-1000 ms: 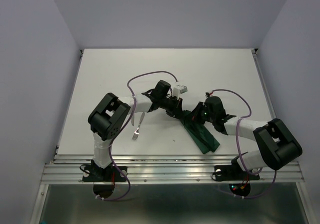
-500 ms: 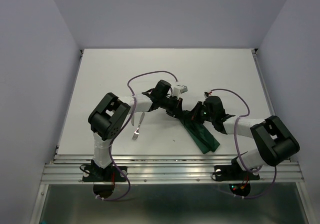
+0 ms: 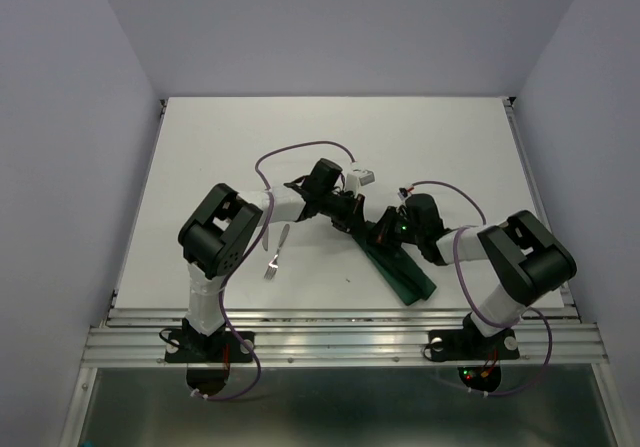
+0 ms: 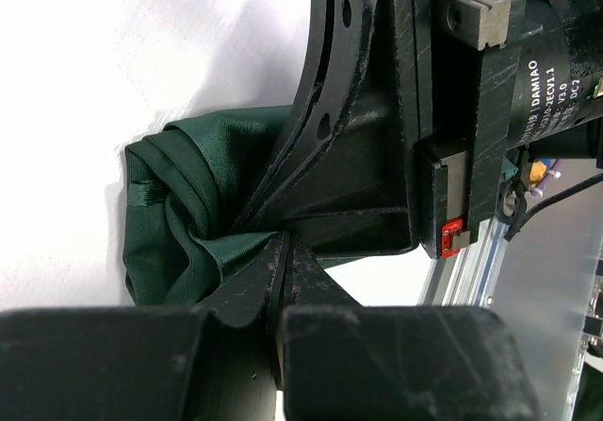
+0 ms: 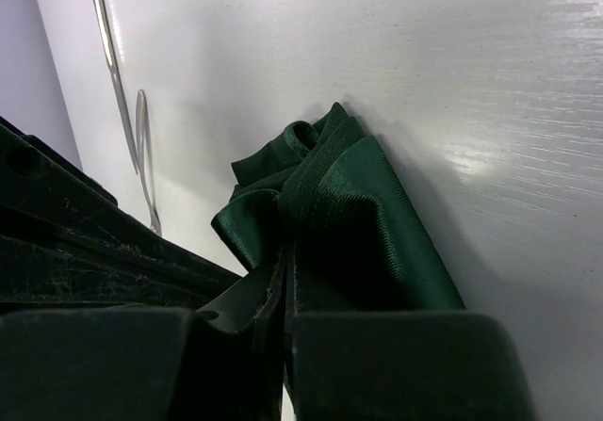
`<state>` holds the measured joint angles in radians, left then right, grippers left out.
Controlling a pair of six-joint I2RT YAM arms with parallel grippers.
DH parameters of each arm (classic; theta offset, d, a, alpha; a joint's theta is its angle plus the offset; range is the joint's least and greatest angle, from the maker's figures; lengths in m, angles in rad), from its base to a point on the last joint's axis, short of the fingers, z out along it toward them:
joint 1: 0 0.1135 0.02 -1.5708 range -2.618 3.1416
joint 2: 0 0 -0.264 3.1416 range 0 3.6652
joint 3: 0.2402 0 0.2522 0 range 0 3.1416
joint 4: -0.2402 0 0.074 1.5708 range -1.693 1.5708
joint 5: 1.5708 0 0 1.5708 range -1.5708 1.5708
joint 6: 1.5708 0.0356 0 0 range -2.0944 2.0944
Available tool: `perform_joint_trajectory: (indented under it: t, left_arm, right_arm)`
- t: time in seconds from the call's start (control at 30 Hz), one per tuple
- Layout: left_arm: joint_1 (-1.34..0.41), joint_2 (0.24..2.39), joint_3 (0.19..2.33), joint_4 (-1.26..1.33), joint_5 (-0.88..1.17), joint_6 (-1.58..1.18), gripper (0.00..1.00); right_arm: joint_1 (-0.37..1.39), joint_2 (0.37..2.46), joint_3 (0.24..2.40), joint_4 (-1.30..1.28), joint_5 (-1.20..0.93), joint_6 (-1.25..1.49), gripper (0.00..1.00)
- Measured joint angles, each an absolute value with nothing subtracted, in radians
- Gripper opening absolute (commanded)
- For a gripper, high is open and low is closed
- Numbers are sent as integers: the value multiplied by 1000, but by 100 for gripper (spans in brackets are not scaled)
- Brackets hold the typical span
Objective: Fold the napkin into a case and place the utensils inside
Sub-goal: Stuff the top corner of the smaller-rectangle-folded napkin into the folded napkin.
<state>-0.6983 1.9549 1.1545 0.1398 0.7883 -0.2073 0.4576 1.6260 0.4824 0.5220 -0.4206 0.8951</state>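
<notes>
We see both arms reaching in toward the middle of the white worktop (image 3: pixel 330 132), where the dark green napkin (image 3: pixel 408 275) lies as a narrow folded strip running diagonally, its far end at the 2 hands and its near end toward the right arm's base. The left hand (image 4: pixel 283 256) is clenched on a bunched fold of the cloth, with green fabric pinched between its 2 fingers. Its wrist view shows the cloth gathered into rounded folds at that end, resting on the worktop. The right hand (image 5: pixel 287 275) is also clenched on the napkin, its fingers closed over the edge of a thick folded layer. The 2 hands sit just beside each other at the same end of the strip, and the body of the right one fills much of the left wrist view. The utensils (image 3: pixel 272 263) lie on the bare worktop left of the napkin and apart from it, on the near side of the left forearm, the fork's tines toward the near edge.
</notes>
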Motion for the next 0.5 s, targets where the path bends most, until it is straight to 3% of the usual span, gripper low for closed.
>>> perform_joint_trajectory:
  t: [0.23,0.5]
  left_arm:
    - [-699,1955,1155,140,785,-208,0]
    - [-698,1955,1155,149,785,-207,0]
  right_arm:
    - [461,1594,484,478,-387,905,1]
    - [460,1399,483,290,-294,871,5]
